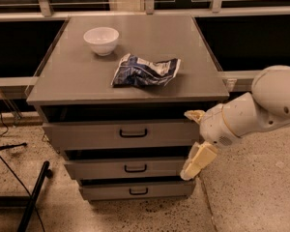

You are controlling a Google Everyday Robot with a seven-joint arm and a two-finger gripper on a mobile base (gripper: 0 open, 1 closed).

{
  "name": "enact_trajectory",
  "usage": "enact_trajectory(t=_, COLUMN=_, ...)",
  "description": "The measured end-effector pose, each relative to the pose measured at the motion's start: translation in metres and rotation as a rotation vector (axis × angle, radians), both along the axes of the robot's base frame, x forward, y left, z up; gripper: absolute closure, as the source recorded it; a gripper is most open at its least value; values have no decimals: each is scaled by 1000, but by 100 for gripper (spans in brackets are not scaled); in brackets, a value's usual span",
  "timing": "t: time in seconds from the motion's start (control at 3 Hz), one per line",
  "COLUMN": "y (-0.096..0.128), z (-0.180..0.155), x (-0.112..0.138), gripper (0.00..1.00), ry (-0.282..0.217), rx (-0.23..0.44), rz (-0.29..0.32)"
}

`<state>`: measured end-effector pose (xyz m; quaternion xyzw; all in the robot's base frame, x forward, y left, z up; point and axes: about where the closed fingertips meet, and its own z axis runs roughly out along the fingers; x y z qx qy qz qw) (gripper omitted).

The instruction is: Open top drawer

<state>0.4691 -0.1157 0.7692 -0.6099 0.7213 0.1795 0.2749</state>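
Observation:
The top drawer [87, 135] is the tallest grey front panel of the cabinet, with a small black bar handle [133, 133] at its centre. A dark gap shows above the panel, under the cabinet top. My gripper [192, 141] is at the right end of the drawer fronts, beside the cabinet's right edge. Its two cream fingers are spread apart: one fingertip [193, 114] is level with the top drawer's upper edge, the other [197, 161] hangs by the middle drawer. It holds nothing and is well right of the handle.
A white bowl [101, 40] and a crumpled blue-and-white chip bag [145, 70] lie on the grey cabinet top [67, 81]. The middle drawer [96, 168] and the bottom drawer [106, 190] sit below. A black stand leg [34, 197] and cables lie on the floor at left.

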Motion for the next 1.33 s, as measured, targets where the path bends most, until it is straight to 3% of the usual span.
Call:
enact_trajectory(t=0.67, y=21, z=-19, x=18, gripper=0, ry=-77, rx=-10, rz=56)
enact_trajectory(t=1.33, y=28, z=-37, x=35, gripper=0, ry=-104, rx=-54, rz=76)
